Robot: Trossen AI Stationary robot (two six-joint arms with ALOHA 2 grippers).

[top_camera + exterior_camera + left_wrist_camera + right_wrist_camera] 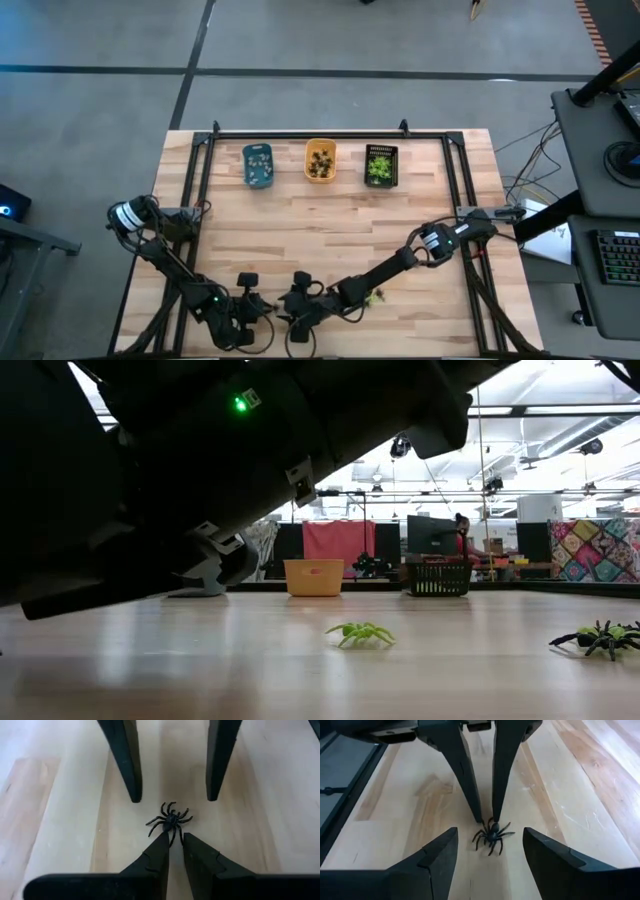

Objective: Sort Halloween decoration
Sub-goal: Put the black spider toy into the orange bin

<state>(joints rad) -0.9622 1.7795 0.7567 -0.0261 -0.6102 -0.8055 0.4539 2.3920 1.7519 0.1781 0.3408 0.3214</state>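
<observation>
High view: a pale wooden table [330, 230] with a dark metal frame stands on a grey concrete floor; both arms reach down to its near edge, where their grippers face each other closely.

A black spider [169, 822] is between the two grippers. In the left wrist view the left gripper [175, 845] has its two fingers drawn nearly together, their tips at the spider's legs, touching or almost touching; whether they actually pinch a leg cannot be told. In the right wrist view the same black spider [491, 835] sits just ahead of the right gripper [490, 845], whose fingers stand wide apart on either side of it, not touching it.

Just right of the grippers a yellow-green spider [375, 295] lies on the boards; the low view shows it on the wood, with another black spider [600, 637] farther right, near the picture's edge.

Along the table's far side three small trays stand in a row: a blue tray [258, 166] on the left, an orange tray [320, 161] in the middle and a black tray [381, 166] on the right, each holding small figures.

Beyond the table the low view shows a bright workshop with ceiling lights, a red cloth, a monitor and a patterned quilt. A dark desk with a keyboard [618, 258] stands to the right.
</observation>
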